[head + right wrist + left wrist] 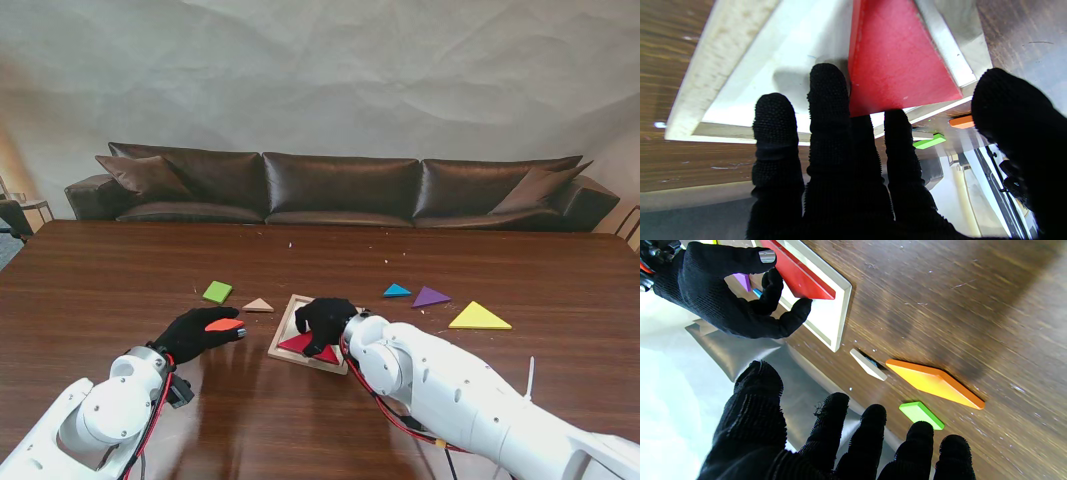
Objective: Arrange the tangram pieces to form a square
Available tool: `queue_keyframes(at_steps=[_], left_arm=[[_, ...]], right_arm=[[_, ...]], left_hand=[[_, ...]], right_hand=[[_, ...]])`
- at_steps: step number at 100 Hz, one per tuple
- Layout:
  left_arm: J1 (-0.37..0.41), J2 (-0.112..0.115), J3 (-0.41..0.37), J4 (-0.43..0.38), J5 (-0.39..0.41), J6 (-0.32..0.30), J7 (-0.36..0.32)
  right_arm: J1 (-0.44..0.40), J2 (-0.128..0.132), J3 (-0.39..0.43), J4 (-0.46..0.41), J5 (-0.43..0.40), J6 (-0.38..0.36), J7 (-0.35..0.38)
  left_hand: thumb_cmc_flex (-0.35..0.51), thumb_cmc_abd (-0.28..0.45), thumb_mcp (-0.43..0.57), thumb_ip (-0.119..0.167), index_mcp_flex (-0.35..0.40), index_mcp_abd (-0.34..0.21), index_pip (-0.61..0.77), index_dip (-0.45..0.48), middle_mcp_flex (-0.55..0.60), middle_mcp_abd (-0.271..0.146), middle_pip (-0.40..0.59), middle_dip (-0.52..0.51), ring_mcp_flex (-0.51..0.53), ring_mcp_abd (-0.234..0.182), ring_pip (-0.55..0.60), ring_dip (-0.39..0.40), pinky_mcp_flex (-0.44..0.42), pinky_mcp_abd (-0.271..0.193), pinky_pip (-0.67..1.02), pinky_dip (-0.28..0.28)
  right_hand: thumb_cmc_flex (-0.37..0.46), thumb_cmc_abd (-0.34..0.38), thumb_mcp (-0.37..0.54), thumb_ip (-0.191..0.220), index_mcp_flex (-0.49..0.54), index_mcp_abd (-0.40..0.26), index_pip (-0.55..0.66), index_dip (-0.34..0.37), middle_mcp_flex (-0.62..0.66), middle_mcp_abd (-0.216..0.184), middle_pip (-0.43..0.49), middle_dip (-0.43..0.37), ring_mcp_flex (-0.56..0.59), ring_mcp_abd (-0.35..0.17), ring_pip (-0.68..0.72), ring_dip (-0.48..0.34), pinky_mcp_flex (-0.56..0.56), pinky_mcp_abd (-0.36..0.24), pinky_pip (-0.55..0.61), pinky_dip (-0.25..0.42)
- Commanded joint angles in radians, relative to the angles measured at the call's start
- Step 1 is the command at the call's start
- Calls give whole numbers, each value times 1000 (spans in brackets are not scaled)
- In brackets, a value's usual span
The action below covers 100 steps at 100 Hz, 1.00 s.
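Our right hand [325, 322] sits over the wooden tray [283, 335], fingers spread against the red triangle [298, 343] inside it. Left of the tray, our left hand [195, 333] hovers empty, fingers apart, by the orange piece [224, 324].

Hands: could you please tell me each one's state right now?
Left hand: open, fingers spread near the orange piece.
Right hand: fingers touching the red triangle; grip cannot be told.

Red triangle [298, 343] partly hidden under right hand [326, 320].
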Motion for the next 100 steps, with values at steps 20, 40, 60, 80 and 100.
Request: queue_keyframes(at_steps=[20,40,60,80,100], left_arm=[[5,0,0,-8,4,7,-16],[5,0,-2,-7,4,5,-16],[7,-1,-2,-8,3,8,-13],[10,-1,-2,-11,3,16,-10],[7,-2,-1,-9,1,16,-10]], right_arm=[[-29,13,9,-10,-5,-12,18],[-37,10,18,-12,5,-20,9],[-52,15,32,-39,3,-20,8],[-69,19,52,-67,-5,-13,-2],[-74,19,84,-91,-22,15,-31]], left_hand=[[8,32,-18,21,5,4,-1,-4,17,7,-3,11,8,-6,4,10,5,-16,-2,1],[7,33,-18,21,5,3,-1,-4,18,7,-3,12,9,-7,5,10,5,-16,-2,1],[9,32,-18,21,6,3,-1,-4,18,6,-3,12,8,-8,5,10,5,-18,-3,1],[9,32,-18,21,5,4,-1,-4,16,8,-4,11,7,-6,4,9,5,-17,-2,1],[9,32,-18,21,4,4,-2,-4,17,6,-3,11,7,-9,4,9,4,-18,-3,0]], right_hand=[[-25,6,-2,10,14,14,-3,7,57,12,24,8,32,-12,3,11,-116,-10,44,16],[-20,4,0,11,16,17,-3,7,61,12,25,8,34,-12,3,12,-115,-11,44,16],[-20,6,2,11,16,17,-3,6,60,12,24,7,32,-7,-1,11,-119,-12,39,14],[-21,7,0,11,9,15,-6,5,54,11,22,6,23,0,-7,10,-128,1,31,11],[-37,18,-10,10,-56,9,-43,-17,9,15,4,-2,-27,19,-49,-5,-176,21,-18,-8]])
